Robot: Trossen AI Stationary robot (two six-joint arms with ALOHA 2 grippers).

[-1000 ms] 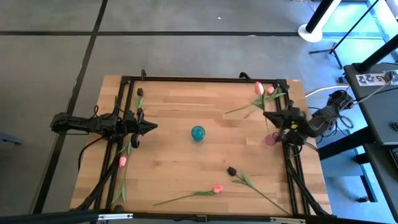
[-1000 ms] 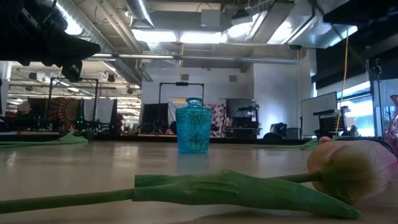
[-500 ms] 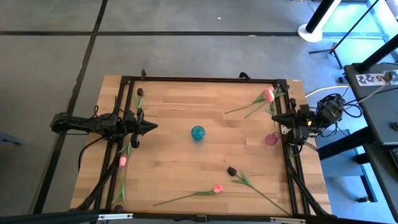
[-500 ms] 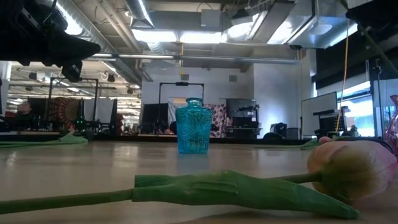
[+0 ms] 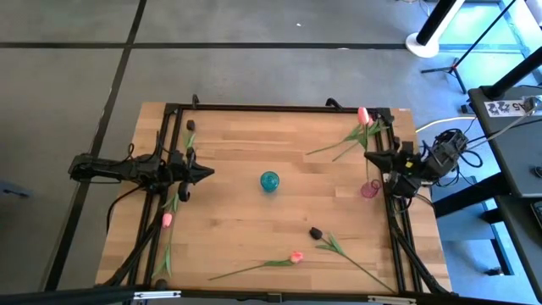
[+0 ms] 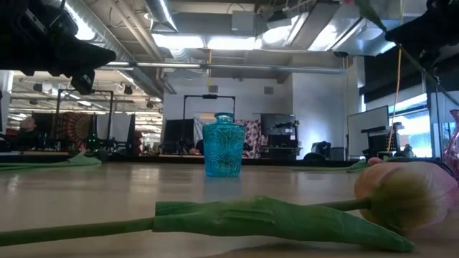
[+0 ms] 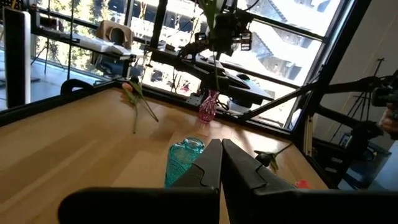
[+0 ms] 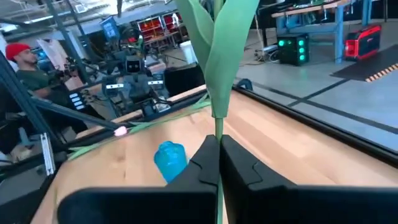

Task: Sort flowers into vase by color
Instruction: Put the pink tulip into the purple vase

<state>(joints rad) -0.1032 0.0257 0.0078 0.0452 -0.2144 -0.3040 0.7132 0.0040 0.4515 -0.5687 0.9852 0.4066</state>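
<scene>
My right gripper (image 5: 370,156) is shut on a tulip's green stem (image 8: 217,124) above the pink vase (image 5: 369,189) at the table's right edge. It also shows in the left wrist view (image 7: 217,37). The tulip's pink head (image 5: 362,114) stands high. A blue vase (image 5: 269,180) stands mid-table. My left gripper (image 5: 210,172) is shut and empty at the left. Another tulip (image 5: 334,146) lies at the far right. A pink one (image 5: 296,256) and a black one (image 5: 315,231) lie near the front. Others (image 5: 167,219) lie along the left edge. My right gripper pinches the stem just below its leaves (image 8: 217,129) between its two fingers. The fingers come about level from the table's right side and lie across the stem. The tulip stands upright, lifted clear of the table. Its lower end (image 7: 215,78) hangs down to the pink vase's mouth.
A black frame (image 5: 279,107) runs along the table's far, left and right edges. A black-headed tulip (image 5: 190,127) lies at the far left. In the low view the front pink tulip (image 6: 401,193) fills the foreground. A person shows beyond the table (image 8: 25,62).
My right gripper has shifted a little over the pink vase, still shut on the stem. It has come into the top right of the low view. The held tulip's pink head has moved a little toward the far edge. My left arm has kept still.
</scene>
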